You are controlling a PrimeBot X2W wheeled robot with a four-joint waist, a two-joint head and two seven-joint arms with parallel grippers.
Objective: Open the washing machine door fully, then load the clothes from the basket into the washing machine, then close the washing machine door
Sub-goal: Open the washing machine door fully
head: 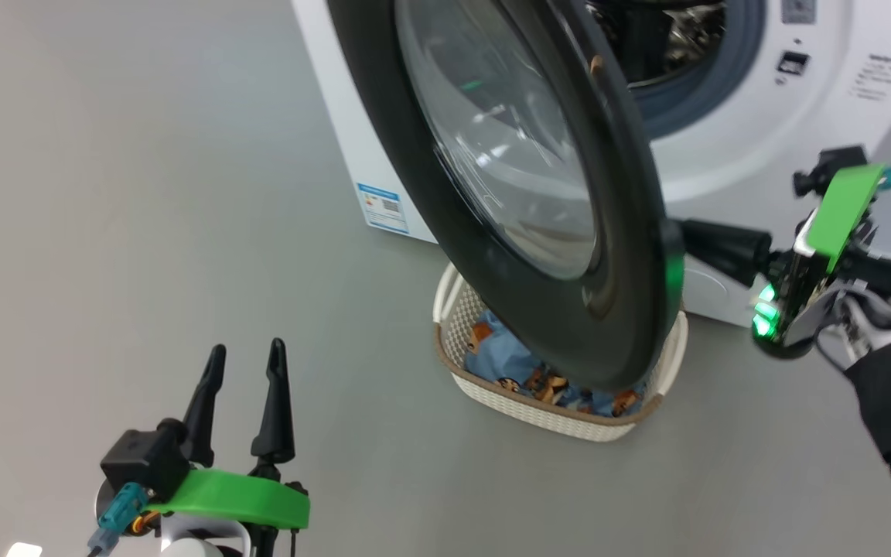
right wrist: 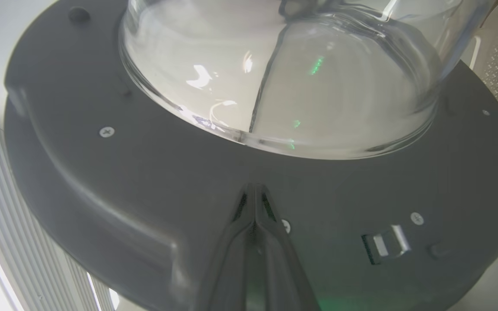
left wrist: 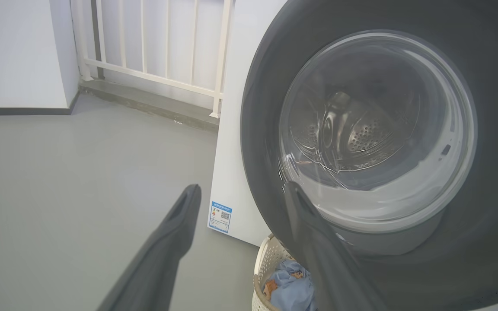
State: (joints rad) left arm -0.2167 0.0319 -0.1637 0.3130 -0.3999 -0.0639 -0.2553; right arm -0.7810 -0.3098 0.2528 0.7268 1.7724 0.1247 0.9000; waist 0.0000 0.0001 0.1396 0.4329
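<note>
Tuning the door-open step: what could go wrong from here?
1. The right hand is shut and only presses its tips on the inner face of the washing machine door, ungripped; it could slide toward the glass bowl.
2. The door hangs over the basket, hiding part of the clothes; left so, it may block loading.
3. The open left hand hovers on the door's outer side, possibly in its swing path.

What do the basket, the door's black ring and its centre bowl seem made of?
Basket: probably moulded plastic, matt cream, with perforated walls. Door ring: likely plastic, glossy black, showing reflections. Centre bowl: seemingly glass, clear and bulging, with sharp highlights.
</note>
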